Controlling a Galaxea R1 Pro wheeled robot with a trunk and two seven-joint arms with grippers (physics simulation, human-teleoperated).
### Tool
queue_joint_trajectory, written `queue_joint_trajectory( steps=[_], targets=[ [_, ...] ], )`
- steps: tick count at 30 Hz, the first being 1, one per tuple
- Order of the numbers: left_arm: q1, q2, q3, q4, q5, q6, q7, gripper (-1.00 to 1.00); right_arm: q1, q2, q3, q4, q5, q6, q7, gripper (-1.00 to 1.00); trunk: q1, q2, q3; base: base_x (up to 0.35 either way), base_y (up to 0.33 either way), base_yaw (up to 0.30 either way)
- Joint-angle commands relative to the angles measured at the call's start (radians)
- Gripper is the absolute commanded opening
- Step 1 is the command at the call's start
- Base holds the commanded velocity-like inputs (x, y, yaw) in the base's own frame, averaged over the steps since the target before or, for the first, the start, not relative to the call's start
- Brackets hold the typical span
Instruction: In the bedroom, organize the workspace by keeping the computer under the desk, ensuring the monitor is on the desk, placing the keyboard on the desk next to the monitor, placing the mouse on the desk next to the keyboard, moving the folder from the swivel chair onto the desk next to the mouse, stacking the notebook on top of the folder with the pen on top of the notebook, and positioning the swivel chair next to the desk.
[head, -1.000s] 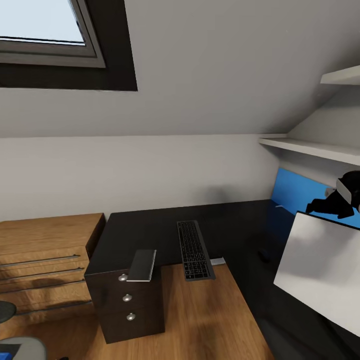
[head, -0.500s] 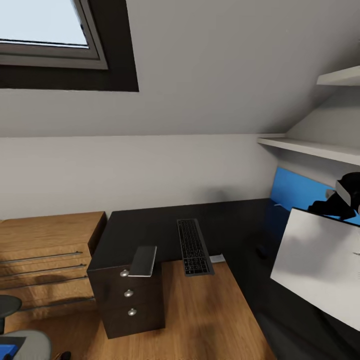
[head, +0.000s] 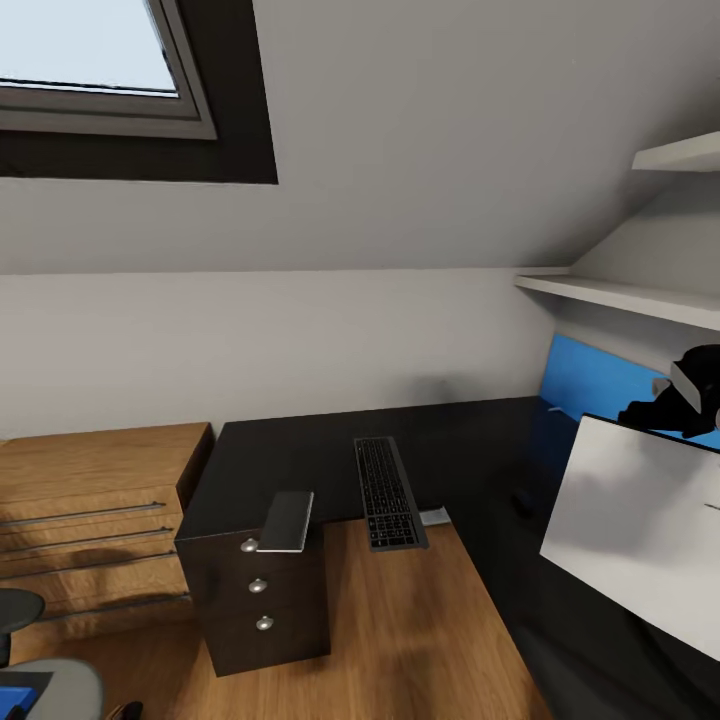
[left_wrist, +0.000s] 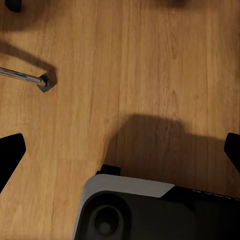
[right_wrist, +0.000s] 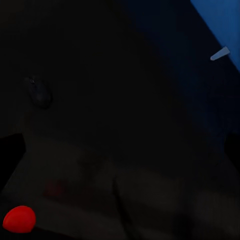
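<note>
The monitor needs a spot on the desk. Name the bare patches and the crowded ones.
Bare: the desk between the keyboard and the back wall, and the left stretch between keyboard and wooden cabinet. Crowded: the front left corner, where a grey flat pad overhangs the drawers, and right of the keyboard, where the mouse lies near the monitor.

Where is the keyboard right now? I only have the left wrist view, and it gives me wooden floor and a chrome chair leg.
Observer: The keyboard lies on the desk, with its near end at the desk's inner edge.
Operator: And the monitor?
Observer: The monitor is at the head view's right, tilted, with its pale back toward the camera. The right gripper is at its top edge. I can't tell whether the jaws are shut.
Operator: The folder?
Observer: The folder sits on the swivel chair, in the head view's lower left corner.
</note>
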Motion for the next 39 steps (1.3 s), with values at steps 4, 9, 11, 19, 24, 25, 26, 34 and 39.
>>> queue_joint_trajectory(
  steps=[4, 9, 11, 19, 24, 25, 26, 34, 39],
  targets=[
    [0.000, -0.001, 0.003, -0.002, 0.005, -0.001, -0.002, 1.00, -0.001, 0.001, -0.005, -0.001, 0.010, 0.003, 0.009, 1.00, 0.000, -0.001, -0.001, -0.024, 0.000, 0.000],
    [0.000, -0.001, 0.003, -0.002, 0.005, -0.001, -0.002, 1.00, -0.001, 0.003, -0.005, -0.001, 0.009, 0.003, 0.009, 1.00, 0.000, -0.001, -0.001, -0.027, 0.000, 0.000],
    [0.000, -0.001, 0.003, -0.002, 0.005, -0.001, -0.002, 1.00, -0.001, 0.003, -0.005, -0.001, 0.009, 0.003, 0.009, 1.00, 0.000, -0.001, -0.001, -0.009, 0.000, 0.000],
    [0.000, -0.001, 0.003, -0.002, 0.005, -0.001, -0.002, 1.00, -0.001, 0.003, -0.005, -0.001, 0.009, 0.003, 0.027, 1.00, 0.000, -0.001, -0.001, -0.121, 0.000, 0.000],
    [0.000, -0.001, 0.003, -0.002, 0.005, -0.001, -0.002, 1.00, -0.001, 0.003, -0.005, -0.001, 0.009, 0.002, 0.035, 1.00, 0.000, -0.001, -0.001, -0.165, 0.000, 0.000],
    [0.000, -0.001, 0.003, -0.002, 0.005, -0.001, -0.002, 1.00, -0.001, 0.003, -0.005, -0.001, 0.009, 0.002, 0.035, 1.00, 0.000, -0.001, -0.001, -0.067, 0.000, 0.000],
    [0.000, -0.001, 0.003, -0.002, 0.005, -0.001, -0.002, 1.00, -0.001, 0.003, -0.005, -0.001, 0.010, 0.001, 0.036, 1.00, 0.000, -0.001, -0.001, -0.054, 0.000, 0.000],
    [0.000, -0.001, 0.003, -0.002, 0.005, -0.001, -0.002, 1.00, -0.001, 0.003, -0.005, -0.001, 0.009, 0.001, 0.037, 1.00, 0.000, -0.001, -0.001, -0.047, 0.000, 0.000],
    [0.000, -0.002, 0.003, -0.002, 0.005, -0.001, -0.002, 1.00, -0.001, 0.003, -0.005, -0.001, 0.009, 0.001, 0.037, 1.00, 0.000, -0.001, -0.001, -0.201, 0.000, 0.000]
  ],
)
